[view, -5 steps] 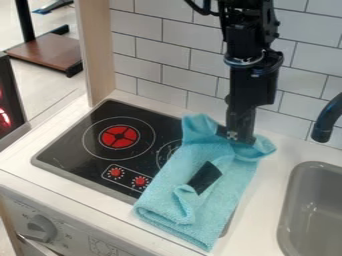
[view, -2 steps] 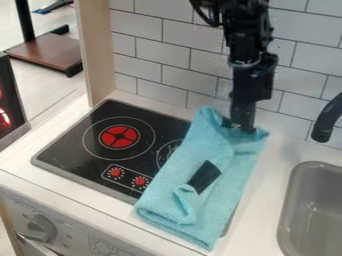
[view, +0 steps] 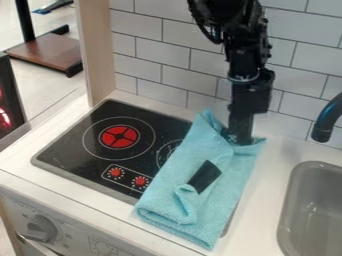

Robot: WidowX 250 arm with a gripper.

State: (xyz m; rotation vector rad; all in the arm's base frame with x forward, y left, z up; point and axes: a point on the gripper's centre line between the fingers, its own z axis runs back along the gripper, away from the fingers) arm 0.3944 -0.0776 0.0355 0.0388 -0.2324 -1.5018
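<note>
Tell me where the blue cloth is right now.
In the camera view, the blue cloth lies across the right part of the black stovetop and the white counter, left of the gray sink.

That light-blue towel [view: 220, 200] lies slantwise over the right part of the black cooktop [view: 70, 145] and onto the white counter [view: 267, 195], rumpled and peaked at its far end, a dark patch [view: 204, 176] beside a small raised fold (what that is, I can't tell)
</note>
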